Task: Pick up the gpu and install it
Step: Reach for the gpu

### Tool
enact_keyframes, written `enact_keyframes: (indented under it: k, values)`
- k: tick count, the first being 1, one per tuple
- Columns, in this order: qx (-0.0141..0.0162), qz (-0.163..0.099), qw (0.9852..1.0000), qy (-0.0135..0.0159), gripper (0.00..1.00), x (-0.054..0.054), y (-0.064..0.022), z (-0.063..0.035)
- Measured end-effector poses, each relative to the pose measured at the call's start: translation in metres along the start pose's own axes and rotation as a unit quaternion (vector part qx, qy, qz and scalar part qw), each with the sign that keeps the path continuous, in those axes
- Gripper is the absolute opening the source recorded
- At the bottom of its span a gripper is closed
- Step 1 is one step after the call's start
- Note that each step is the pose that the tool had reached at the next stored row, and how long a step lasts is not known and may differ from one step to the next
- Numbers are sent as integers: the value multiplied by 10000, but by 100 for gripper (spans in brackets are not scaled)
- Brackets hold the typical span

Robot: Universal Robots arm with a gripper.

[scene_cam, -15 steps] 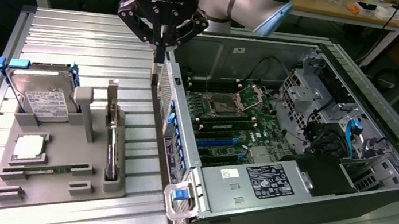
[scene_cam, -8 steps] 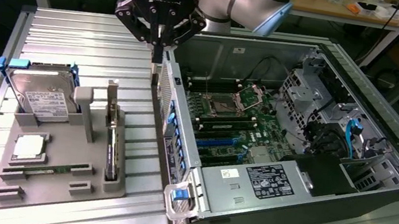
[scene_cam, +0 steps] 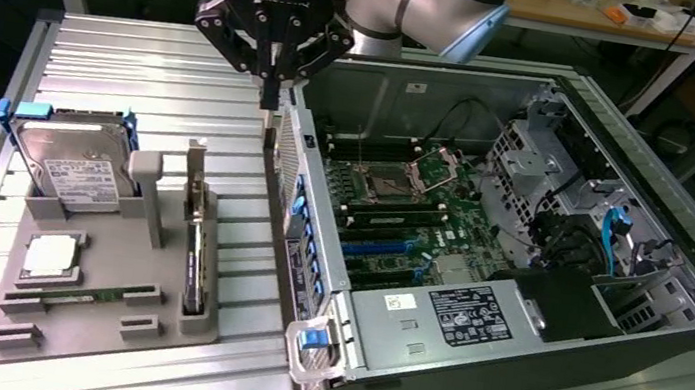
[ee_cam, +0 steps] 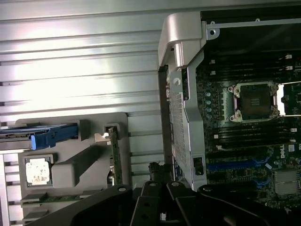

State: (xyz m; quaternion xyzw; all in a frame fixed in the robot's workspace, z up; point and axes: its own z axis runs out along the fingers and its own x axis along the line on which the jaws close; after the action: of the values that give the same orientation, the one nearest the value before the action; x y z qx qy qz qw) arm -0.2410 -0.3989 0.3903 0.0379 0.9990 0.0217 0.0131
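Observation:
The gpu [scene_cam: 195, 256] stands on edge in a slot of the grey holder tray [scene_cam: 87, 337], a thin dark board with a pale bracket at its far end. In the wrist view the gpu [ee_cam: 114, 157] appears edge-on in the tray [ee_cam: 89, 127]. My gripper [scene_cam: 270, 102] hangs above the metal table in the gap between the tray and the open computer case [scene_cam: 313, 251], beyond the gpu's far end. Its fingers are shut with nothing between them. In the wrist view the gripper [ee_cam: 159, 172] sits close beside the case's rear wall [ee_cam: 181, 108].
The tray also holds a silver hard drive [scene_cam: 75, 169] in a blue caddy, a processor chip [scene_cam: 50, 257] and a narrow memory stick [scene_cam: 72, 298]. Inside the case lie the motherboard [scene_cam: 413, 214] with its socket [ee_cam: 254, 101], cables and a power supply [scene_cam: 473, 317].

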Motion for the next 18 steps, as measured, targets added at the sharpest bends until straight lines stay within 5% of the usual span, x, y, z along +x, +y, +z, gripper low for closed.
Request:
enact_keyframes:
  k: [18]
  values:
    - [0, 0, 10000, 0, 11, 96, -7, -1]
